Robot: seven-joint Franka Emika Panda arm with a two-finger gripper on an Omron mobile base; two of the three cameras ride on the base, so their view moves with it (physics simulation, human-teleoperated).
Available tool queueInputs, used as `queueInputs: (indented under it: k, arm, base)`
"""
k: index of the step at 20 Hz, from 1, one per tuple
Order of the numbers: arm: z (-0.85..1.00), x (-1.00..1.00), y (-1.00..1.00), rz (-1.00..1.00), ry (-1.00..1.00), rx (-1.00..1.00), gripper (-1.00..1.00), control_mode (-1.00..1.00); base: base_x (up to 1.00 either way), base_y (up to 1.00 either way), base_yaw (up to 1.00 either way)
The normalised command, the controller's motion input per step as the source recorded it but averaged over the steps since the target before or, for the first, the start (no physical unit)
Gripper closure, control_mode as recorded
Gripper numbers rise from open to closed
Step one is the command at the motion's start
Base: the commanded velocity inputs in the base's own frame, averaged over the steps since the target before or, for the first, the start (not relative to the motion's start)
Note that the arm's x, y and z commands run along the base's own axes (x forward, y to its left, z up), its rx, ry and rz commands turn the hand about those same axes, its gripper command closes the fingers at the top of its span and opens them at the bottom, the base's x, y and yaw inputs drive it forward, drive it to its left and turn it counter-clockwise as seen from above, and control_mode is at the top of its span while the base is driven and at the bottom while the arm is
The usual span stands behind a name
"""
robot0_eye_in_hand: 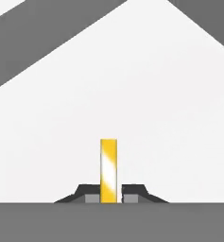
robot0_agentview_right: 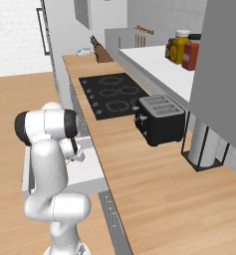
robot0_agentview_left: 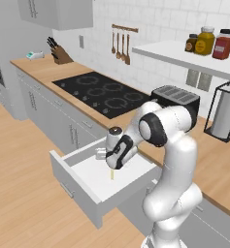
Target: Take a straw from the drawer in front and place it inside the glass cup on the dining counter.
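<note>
- Since our fingers have closed on either side of the straw (robot0_eye_in_hand: 108, 170), we have it pinched near one end, with the rest of the pale yellow stick running straight out ahead of the gripper (robot0_eye_in_hand: 108, 196) in the hand view.
- We reach down into the open drawer (robot0_agentview_left: 85, 196), and from the left base view the straw's tip shows just below our hand, over the white inside of the drawer; whether it touches the floor we cannot tell.
- We judge the hold near one end to be deliberate: it leaves a long free length to go down into a cup later.
- We read the step in hand as the pick-up itself, with lifting out and carrying to the glass cup not yet done.
- Around us stands the wall worktop (robot0_agentview_right: 154, 199), with the black hob (robot0_agentview_left: 103, 92), a dark toaster (robot0_agentview_right: 159, 119) and a paper towel holder (robot0_agentview_left: 224, 114).
- Further off we see a knife block (robot0_agentview_left: 60, 53), hanging wooden utensils (robot0_agentview_left: 120, 44) and jars (robot0_agentview_left: 209, 41) on a white shelf.
- What could hinder us, we judge, is the worktop edge just above the drawer and the drawer's own front wall: a slanted lift might catch the long straw on either.
</note>
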Motion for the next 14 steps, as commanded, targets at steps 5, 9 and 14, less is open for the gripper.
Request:
queueInputs:
  k: [5, 9, 14]
  arm:
    - [1.0, 0.01, 0.0, 0.02, -0.02, 0.13, 1.0, -1.0]
    - [1.0, 0.06, 0.0, 0.0, 0.0, 0.07, 1.0, -1.0]
    - [1.0, 0.04, 0.0, 0.0, 0.0, 0.0, 1.0, -1.0]
  base:
    - [0.0, 0.0, 0.0]
    - [0.0, 0.0, 0.0]
    - [0.0, 0.0, 0.0]
